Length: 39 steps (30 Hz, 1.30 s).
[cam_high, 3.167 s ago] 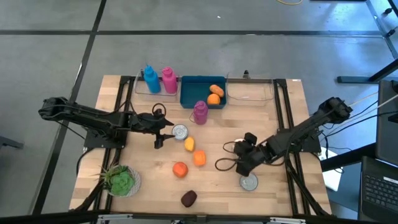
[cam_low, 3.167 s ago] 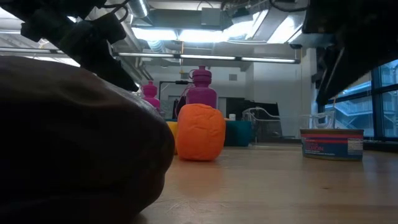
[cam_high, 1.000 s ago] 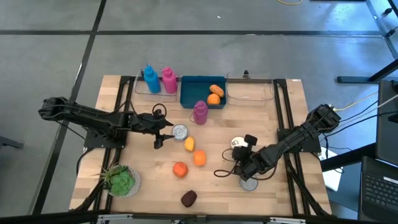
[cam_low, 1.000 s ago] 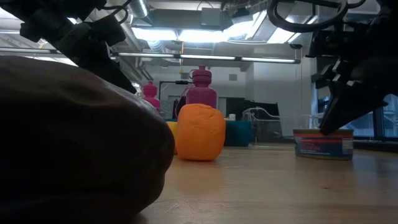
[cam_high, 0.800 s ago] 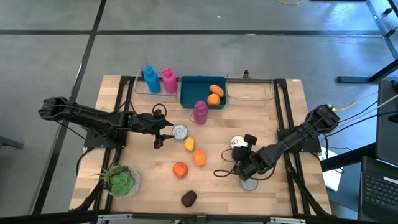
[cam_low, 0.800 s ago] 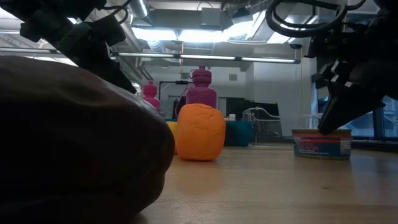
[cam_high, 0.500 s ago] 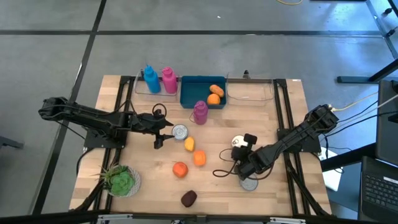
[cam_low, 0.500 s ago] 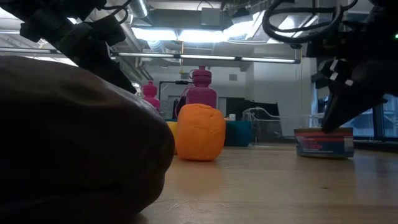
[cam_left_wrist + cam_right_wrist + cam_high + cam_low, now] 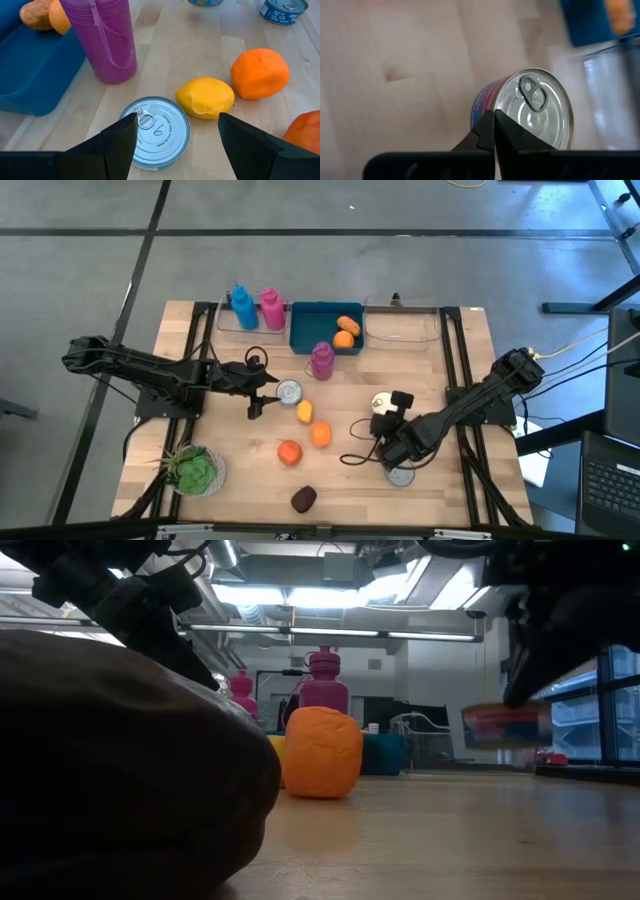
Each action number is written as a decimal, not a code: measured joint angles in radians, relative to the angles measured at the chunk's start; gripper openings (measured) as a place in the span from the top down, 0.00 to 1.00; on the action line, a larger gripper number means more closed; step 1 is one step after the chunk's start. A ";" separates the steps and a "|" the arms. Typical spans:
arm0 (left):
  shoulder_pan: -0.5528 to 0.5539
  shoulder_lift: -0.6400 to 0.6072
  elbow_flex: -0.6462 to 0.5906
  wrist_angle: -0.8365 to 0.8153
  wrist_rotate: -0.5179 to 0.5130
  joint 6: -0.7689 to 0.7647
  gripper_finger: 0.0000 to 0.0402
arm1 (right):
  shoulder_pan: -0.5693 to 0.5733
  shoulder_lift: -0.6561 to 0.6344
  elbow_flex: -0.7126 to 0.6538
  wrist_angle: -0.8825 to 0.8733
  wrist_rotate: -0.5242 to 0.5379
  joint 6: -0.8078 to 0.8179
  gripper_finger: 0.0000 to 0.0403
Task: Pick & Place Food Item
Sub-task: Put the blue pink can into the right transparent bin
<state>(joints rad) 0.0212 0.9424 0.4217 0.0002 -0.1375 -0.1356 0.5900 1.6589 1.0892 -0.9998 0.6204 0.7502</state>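
the wooden desk (image 9: 440, 360) carries everything, with the two dark arms reaching in from its left and right edges. the left arm stretches across the left half, and the left gripper (image 9: 262, 392) hovers above the desk, left of the middle, with its fingers (image 9: 117, 140) spread apart toward a silver-topped can (image 9: 290, 391) — holding nothing. the right arm bends in from the right edge; the right gripper (image 9: 392, 450) is near the front-right part of the desk, its fingers (image 9: 487, 132) pressed together at the rim of a blue-and-red can (image 9: 525, 112), which tilts and shows clear of the desk top in the low view (image 9: 505, 726).

a blue bin (image 9: 315, 330) stands at the middle of the back edge with orange and tan food pieces (image 9: 347, 330) in its right end. a clear tray beside it, toward the back-left corner, holds a blue bottle (image 9: 243, 308) and a pink bottle (image 9: 271, 308). a purple bottle (image 9: 321, 360) stands upright just in front of the bin. a green leafy item (image 9: 193, 470) lies near the front-left corner.

around the centre (the first two side by side, the last apart) lie a yellow lemon (image 9: 305, 412), an orange piece (image 9: 320, 434) and an orange fruit (image 9: 289, 452). a dark purple item (image 9: 303, 498) lies by the front edge.
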 joint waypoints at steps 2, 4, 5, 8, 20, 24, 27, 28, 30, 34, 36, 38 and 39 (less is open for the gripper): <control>0.000 0.000 0.000 0.000 0.000 0.000 0.34 | 0.000 0.000 0.034 -0.071 0.025 0.000 1.00; 0.000 0.000 0.000 0.000 0.000 -0.002 0.34 | 0.000 0.000 0.067 -0.137 0.049 0.000 1.00; 0.000 0.000 0.000 0.000 0.000 -0.003 0.34 | 0.000 -0.001 0.084 -0.169 0.062 0.000 1.00; 0.000 0.000 0.000 0.000 0.001 -0.004 0.34 | -0.001 -0.003 0.132 -0.252 0.095 0.000 1.00; 0.000 0.000 0.000 0.001 0.029 -0.011 0.34 | -0.041 -0.226 0.165 -0.280 0.138 -0.087 1.00; 0.000 0.000 0.000 0.003 0.031 -0.011 0.34 | -0.113 -0.260 0.165 -0.283 0.111 -0.180 1.00; 0.000 0.000 0.000 0.003 0.031 -0.013 0.34 | -0.171 -0.264 0.165 -0.280 0.098 -0.264 1.00; 0.000 0.000 0.000 0.003 0.031 -0.015 0.34 | -0.188 -0.264 0.165 -0.275 0.096 -0.294 1.00; 0.000 0.000 0.000 0.003 0.031 -0.018 0.34 | -0.221 -0.269 0.165 -0.250 0.093 -0.353 1.00; 0.000 0.000 0.000 0.003 0.031 -0.018 0.34 | -0.291 -0.297 0.165 -0.182 0.060 -0.471 1.00; 0.000 0.000 0.000 0.003 0.031 -0.018 0.34 | -0.327 -0.310 0.165 -0.171 0.048 -0.511 1.00; 0.000 0.000 0.000 0.003 0.031 -0.018 0.34 | -0.362 -0.322 0.165 -0.170 0.040 -0.540 1.00; 0.000 0.000 0.000 0.003 0.032 -0.018 0.34 | -0.381 -0.327 0.165 -0.170 0.034 -0.556 1.00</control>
<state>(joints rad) 0.0212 0.9421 0.4217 0.0032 -0.1051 -0.1539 0.2093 1.3317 1.2541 -1.1693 0.6539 0.1940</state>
